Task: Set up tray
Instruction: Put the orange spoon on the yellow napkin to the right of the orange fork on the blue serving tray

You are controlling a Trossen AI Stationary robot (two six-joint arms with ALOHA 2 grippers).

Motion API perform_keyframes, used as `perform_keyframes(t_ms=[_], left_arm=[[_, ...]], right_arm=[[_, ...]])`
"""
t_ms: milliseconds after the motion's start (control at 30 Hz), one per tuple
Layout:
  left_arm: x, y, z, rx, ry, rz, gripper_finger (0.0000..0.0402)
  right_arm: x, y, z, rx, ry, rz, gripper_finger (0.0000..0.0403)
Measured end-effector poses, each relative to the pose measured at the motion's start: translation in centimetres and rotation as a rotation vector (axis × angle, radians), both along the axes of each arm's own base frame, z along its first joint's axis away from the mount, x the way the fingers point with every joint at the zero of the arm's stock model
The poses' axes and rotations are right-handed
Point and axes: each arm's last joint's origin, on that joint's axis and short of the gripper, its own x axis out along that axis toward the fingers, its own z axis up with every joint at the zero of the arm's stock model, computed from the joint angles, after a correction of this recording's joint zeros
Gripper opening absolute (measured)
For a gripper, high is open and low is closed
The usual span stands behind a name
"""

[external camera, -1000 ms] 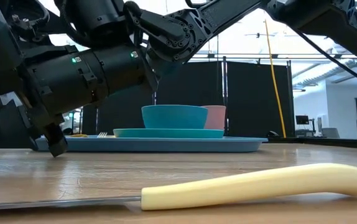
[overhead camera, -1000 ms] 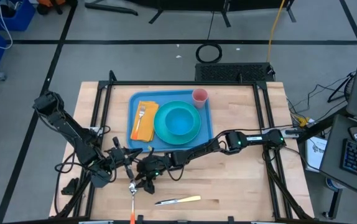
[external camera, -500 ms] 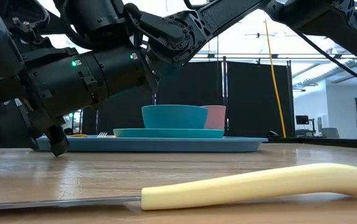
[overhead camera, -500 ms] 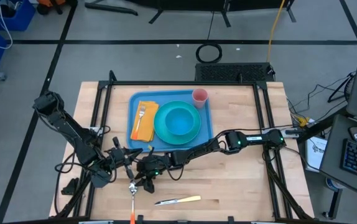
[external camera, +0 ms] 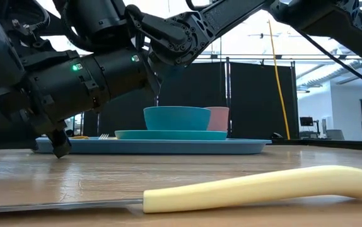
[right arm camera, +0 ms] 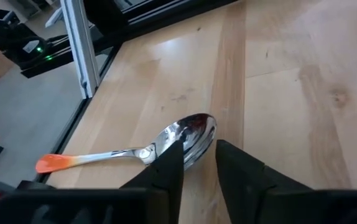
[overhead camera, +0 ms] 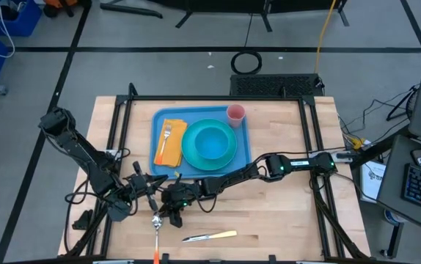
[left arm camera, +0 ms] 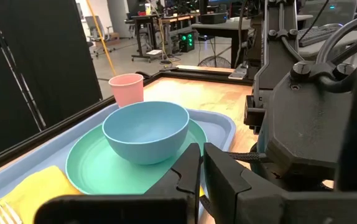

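Observation:
The light-blue tray (overhead camera: 196, 115) lies on the far half of the table. It holds a yellow napkin (overhead camera: 168, 147) with a fork (overhead camera: 168, 132), a teal plate with a bowl (overhead camera: 210, 141), and a pink cup (overhead camera: 235, 113). A metal spoon (right arm camera: 188, 134) with an orange handle end (right arm camera: 51, 163) lies flat on the wood near the near edge. My right gripper (right arm camera: 198, 152) is low over the spoon's bowl, open by a narrow gap. My left gripper (left arm camera: 201, 163) is shut and empty beside it, pointing toward the tray (left arm camera: 222, 124). My right gripper comes at the spoon slanting down, with its fingertips (right arm camera: 172, 152) at the near rim of the spoon's bowl (right arm camera: 194, 127). I cannot tell whether they touch it. The spoon lies flat on the table.
A knife with a cream handle (overhead camera: 210, 236) lies on the wood near the near edge, to the right of the spoon (overhead camera: 156, 220). It fills the foreground of the low view (external camera: 256, 186). The two grippers are close together at the table's near left. Bare wood stretches to the right of the tray.

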Motion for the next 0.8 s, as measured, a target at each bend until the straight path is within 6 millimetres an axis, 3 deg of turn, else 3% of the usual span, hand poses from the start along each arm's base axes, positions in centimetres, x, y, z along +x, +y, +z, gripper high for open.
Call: perform_keyframes(t_ms=[333, 800], left_arm=[[-0.03, 0.04, -0.07, 0.000, 0.003, 0.002, 0.0026], [-0.09, 0.10, -0.21, -0.010, 0.005, 0.003, 0.0026]], right_arm=[[0.06, -0.17, 0.03, -0.036, -0.022, 0.013, 0.0008], [0.27, -0.85, 0.27, -0.010, -0.044, 0.048, 0.0000]])
